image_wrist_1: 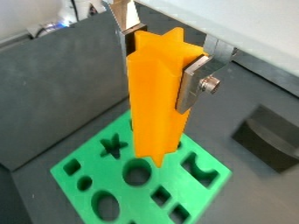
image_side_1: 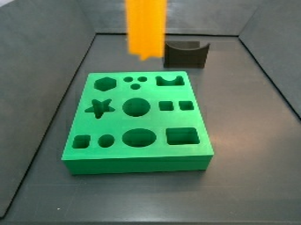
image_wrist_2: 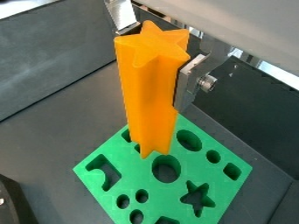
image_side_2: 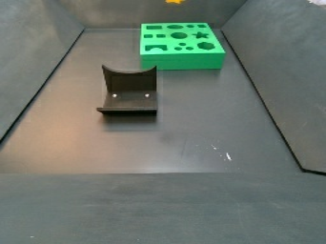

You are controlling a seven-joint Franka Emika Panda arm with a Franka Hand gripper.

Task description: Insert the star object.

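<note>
In both wrist views the closest thing is the gripper (image_wrist_1: pixel 160 54), its silver fingers (image_wrist_1: pixel 194 83) pressed against opposite sides of the star object (image_wrist_1: pixel 159 96). It pinches the orange prism near its upper end, and the prism hangs upright with its star-shaped top face showing clearly in a wrist view (image_wrist_2: pixel 153 45). The jaws are only as far apart as the prism is wide.

Below the prism lies the green block (image_wrist_1: pixel 87 166), flat on the dark floor, with its cut-out holes facing up. The lower end of the prism hangs over the block; from the wrist views I cannot tell whether it touches the surface. The star-shaped hole (image_wrist_2: pixel 198 196) sits off to one side of the prism's lower end, not under it.

In a side view the prism (image_side_1: pixel 146 28) hangs clear in the air above the far edge of the block (image_side_1: pixel 139 154), with the gripper cut off by the top of the frame. The star hole (image_side_1: pixel 100 108) lies on the block's left half in that view, nearer the camera than the prism. Behind the block stands a dark grey block with a curved notch (image_side_1: pixel 186 53).

In a side view that notched block (image_side_2: pixel 128 91) is in the foreground, well apart from the green block (image_side_2: pixel 181 46) at the far end, and only a sliver of orange (image_side_2: pixel 173 2) shows at the top edge.
</note>
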